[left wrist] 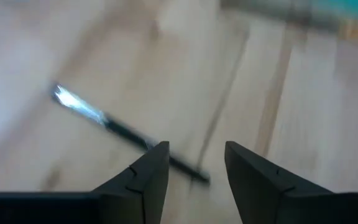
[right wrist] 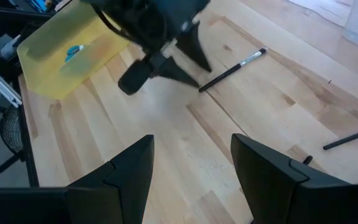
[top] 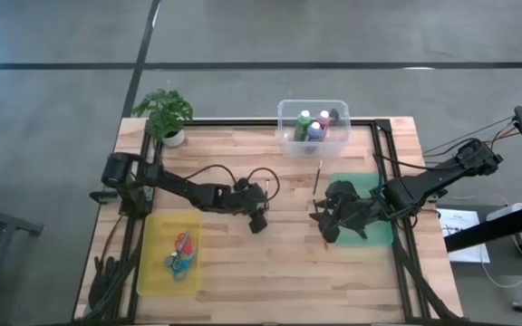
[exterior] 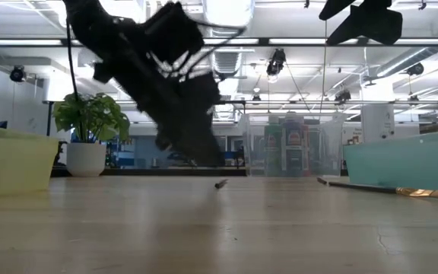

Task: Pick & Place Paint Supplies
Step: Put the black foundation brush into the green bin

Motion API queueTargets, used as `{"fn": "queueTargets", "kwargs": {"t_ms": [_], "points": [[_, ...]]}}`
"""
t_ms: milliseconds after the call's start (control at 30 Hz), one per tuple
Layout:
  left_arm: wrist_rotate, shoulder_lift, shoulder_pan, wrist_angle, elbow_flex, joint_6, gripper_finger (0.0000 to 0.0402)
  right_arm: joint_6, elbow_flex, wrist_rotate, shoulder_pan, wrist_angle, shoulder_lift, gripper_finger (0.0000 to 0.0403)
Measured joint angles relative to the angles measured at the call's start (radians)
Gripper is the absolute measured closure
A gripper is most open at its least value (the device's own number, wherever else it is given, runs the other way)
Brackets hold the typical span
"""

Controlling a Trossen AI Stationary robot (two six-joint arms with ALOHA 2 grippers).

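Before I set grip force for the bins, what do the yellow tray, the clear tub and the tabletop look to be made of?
Yellow tray: likely thin translucent plastic, since the wood shows faintly through it. Clear tub: transparent plastic by its look, with the bottles visible through the walls. Tabletop: light wood in joined strips, with grain and seams showing and a matte finish.

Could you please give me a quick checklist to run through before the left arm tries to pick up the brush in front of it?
1. Left gripper open: ok, there is a gap between its fingers.
2. Brush lying flat on the table, between the fingertips: not yet, it is flat but the fingers are still above the table.
3. Brush already gripped: not ok, it lies loose.
4. Right gripper apart from the left arm: ok, open and holding nothing, over the green tray.
5. Second brush clear of the grab: ok.
6. Where this brush belongs: cannot tell.
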Motion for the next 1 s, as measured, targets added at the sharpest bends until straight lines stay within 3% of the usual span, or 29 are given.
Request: {"fn": "queueTargets", "kwargs": {"t_ms": [300, 567, 733, 1000], "points": [[-0.117, -0.002, 0.138, -0.013, 0.112, -0.091, 0.0236, -0.003, -0.007, 0.003, 0.0, 0.002, 0.0, 0.0191], [-0.077, 0.09, 0.282, -0.29, 0.287, -0.311, 0.0236, 0.002, -0.011, 0.003, 0.0, 0.002, 0.0, 0.0191], [-0.017, 0.146, 0.286, -0.383, 0.386, -0.341, 0.0236, -0.001, -0.011, 0.003, 0.0, 0.001, 0.0, 0.0191], [-0.008, 0.26, 0.266, -0.499, 0.483, -0.491, 0.0236, -0.004, -0.014, 0.003, 0.0, 0.001, 0.0, 0.0191]]}}
